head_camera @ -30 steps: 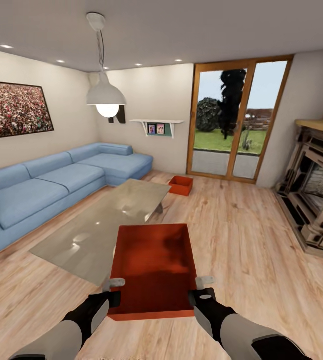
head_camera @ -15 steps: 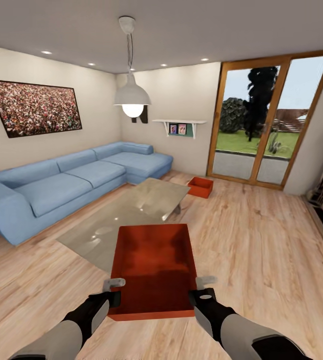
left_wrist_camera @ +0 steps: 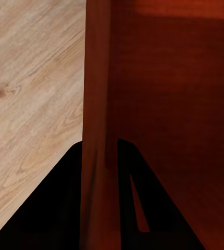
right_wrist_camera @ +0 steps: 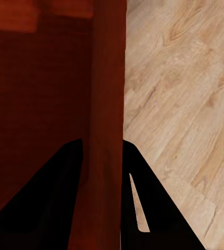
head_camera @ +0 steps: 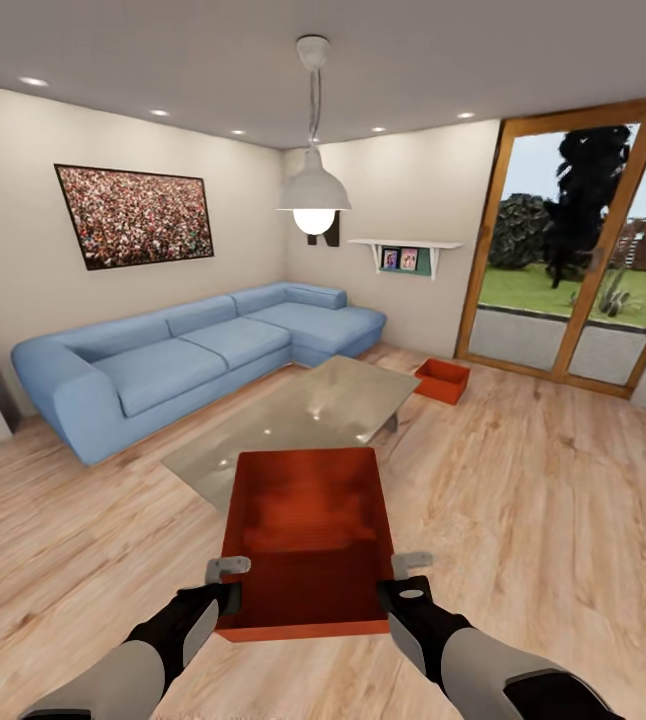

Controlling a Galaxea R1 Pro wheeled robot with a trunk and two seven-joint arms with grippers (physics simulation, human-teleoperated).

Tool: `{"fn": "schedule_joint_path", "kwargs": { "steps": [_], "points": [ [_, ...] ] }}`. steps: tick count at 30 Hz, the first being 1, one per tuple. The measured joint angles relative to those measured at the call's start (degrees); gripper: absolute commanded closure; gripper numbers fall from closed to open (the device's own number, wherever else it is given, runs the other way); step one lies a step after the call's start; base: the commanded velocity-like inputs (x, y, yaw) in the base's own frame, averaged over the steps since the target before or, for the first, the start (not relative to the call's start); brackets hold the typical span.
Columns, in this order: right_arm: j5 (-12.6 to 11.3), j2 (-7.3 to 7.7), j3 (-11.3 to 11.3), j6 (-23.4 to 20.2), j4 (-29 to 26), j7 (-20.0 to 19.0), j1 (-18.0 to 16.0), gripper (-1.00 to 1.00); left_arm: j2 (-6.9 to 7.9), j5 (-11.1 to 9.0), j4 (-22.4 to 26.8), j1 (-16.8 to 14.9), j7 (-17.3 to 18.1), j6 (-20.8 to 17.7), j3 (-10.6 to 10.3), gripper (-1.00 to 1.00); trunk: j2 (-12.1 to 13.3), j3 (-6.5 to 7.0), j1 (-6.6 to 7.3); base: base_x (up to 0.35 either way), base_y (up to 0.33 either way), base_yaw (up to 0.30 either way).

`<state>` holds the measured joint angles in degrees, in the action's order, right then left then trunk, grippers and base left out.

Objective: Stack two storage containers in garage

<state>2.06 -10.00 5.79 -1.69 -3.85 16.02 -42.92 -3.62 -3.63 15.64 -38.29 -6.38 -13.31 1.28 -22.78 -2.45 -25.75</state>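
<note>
Here red-orange container (head_camera: 308,520), low-walled, open-topped; left gripper (head_camera: 229,583), right gripper (head_camera: 395,577) pinching side walls.

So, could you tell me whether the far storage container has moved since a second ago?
No. The far container sits by the same corner of the glass coffee table; the camera turned left.

The floor (head_camera: 553,500) is light wood planks, running under and beyond the grippers; ahead of them stands a low glass table (head_camera: 308,420); to their left side a long blue corner sofa (head_camera: 193,350) stands along the cream wall (head_camera: 23,250); a framed picture (head_camera: 135,214) hangs above it; a white pendant lamp (head_camera: 314,190) glows overhead; far ahead on the right a wood-framed glass door (head_camera: 573,270) shows a garden; a small shelf (head_camera: 404,250) hangs beside it.
</note>
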Motion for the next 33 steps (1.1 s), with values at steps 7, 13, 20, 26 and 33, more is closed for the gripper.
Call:
{"fn": "schedule_joint_path", "kwargs": {
  "steps": [7,13,20,26,33],
  "points": [
    [0.01,0.0,-0.01,0.0,0.0,0.0,0.0,1.0,0.0,0.01,0.0,0.0,0.0,0.0,0.01,1.0,0.0,0.0,0.0,0.0,0.0,0.28],
    [0.0,0.0,0.0,0.0,0.02,0.0,0.0,1.0,0.0,0.01,-0.02,0.0,0.0,0.0,0.01,1.0,0.0,0.0,0.0,0.0,0.0,0.28],
    [-0.02,0.0,0.04,0.0,-0.02,0.01,0.0,1.0,0.0,0.01,0.01,0.0,0.0,0.0,0.01,1.0,0.0,0.0,0.0,0.0,0.0,0.28],
    [0.0,0.0,0.01,0.0,-0.01,0.0,0.0,1.0,0.0,0.01,0.01,0.0,0.0,0.0,0.01,1.0,0.0,0.0,0.0,0.0,0.0,0.28],
    [0.02,0.0,-0.01,0.0,0.0,0.0,0.0,1.0,0.0,0.01,0.01,0.0,0.0,0.0,0.01,1.0,0.0,0.0,0.0,0.0,0.0,0.28]
  ]
}}
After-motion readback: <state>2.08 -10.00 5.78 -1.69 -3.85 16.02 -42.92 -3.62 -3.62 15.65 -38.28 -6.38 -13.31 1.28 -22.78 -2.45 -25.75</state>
